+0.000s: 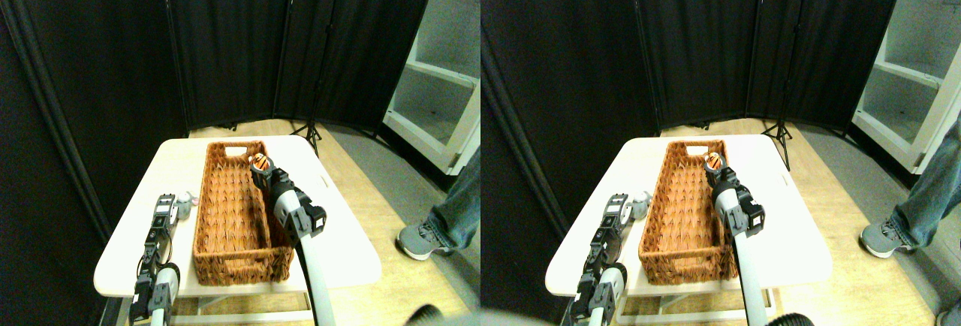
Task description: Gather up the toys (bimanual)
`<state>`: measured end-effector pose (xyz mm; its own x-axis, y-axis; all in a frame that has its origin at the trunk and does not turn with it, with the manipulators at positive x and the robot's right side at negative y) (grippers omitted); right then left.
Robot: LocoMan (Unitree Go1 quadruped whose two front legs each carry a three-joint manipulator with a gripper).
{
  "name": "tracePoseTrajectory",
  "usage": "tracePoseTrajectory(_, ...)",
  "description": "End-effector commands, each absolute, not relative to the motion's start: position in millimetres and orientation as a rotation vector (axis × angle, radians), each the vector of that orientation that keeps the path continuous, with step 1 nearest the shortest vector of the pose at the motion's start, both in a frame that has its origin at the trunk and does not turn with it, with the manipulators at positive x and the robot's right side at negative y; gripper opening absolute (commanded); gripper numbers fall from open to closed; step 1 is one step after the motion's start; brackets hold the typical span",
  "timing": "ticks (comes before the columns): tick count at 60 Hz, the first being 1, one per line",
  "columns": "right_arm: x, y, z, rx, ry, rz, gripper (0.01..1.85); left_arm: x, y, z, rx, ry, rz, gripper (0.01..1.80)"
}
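Looking down, we see our white table (120,255) carrying the long wicker basket (234,213), which lies between our two grippers. At the far right, beyond the table, a person's leg and grey shoe (420,239) stand on the floor. Our right gripper (260,168) is clamped on the orange striped tiger toy (259,162), held above the basket's far right rim. Just beyond our left gripper (167,207) lies a small grey toy (182,206) on the table; we cannot tell whether that gripper's jaws are apart.
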<state>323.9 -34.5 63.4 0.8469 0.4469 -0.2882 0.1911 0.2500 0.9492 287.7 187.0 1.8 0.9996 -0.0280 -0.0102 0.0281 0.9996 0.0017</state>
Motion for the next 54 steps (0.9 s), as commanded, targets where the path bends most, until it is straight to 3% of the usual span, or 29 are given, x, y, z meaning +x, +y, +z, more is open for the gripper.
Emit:
tracePoseTrajectory(1,326.0,-37.4,72.0,1.327,0.563,0.195,0.87,291.2,186.9,7.2,0.019,-0.034,-0.034,0.24)
tracePoseTrajectory(5,326.3,-39.2,72.9,1.334,0.581,0.196,1.03,291.4,186.0,7.3,0.022,-0.024,-0.019,0.24)
tracePoseTrajectory(19,326.8,-47.7,79.3,1.333,0.530,0.214,1.01,291.1,183.9,7.0,0.018,-0.023,-0.026,0.25)
tracePoseTrajectory(25,327.4,-55.2,87.1,1.309,0.470,0.214,0.83,290.8,184.4,7.0,0.020,-0.028,-0.032,0.25)
tracePoseTrajectory(29,327.6,-67.4,96.0,1.349,0.399,0.174,0.55,290.5,185.3,7.2,0.021,-0.028,-0.034,0.26)
tracePoseTrajectory(31,328.0,-69.1,96.8,1.341,0.383,0.174,0.51,290.6,185.4,7.2,0.020,-0.028,-0.034,0.26)
tracePoseTrajectory(32,331.4,-77.5,98.7,1.325,0.343,0.175,0.27,290.3,185.5,7.6,0.017,-0.025,-0.032,0.26)
tracePoseTrajectory(33,331.4,-77.5,98.7,1.325,0.343,0.175,0.27,290.3,185.5,7.6,0.017,-0.025,-0.032,0.26)
tracePoseTrajectory(36,334.5,-88.0,100.5,1.273,0.277,0.152,0.03,290.1,185.2,8.4,0.014,-0.023,-0.027,0.27)
tracePoseTrajectory(39,335.8,-94.6,100.4,1.264,0.259,0.146,0.01,290.3,184.9,9.1,0.013,-0.023,-0.031,0.27)
tracePoseTrajectory(41,336.9,-103.7,100.5,1.167,0.196,0.140,0.01,290.5,184.2,10.2,0.009,-0.025,-0.034,0.29)
tracePoseTrajectory(54,339.9,-146.6,84.1,1.161,0.108,0.020,0.01,292.2,178.3,20.3,0.000,-0.045,-0.062,0.32)
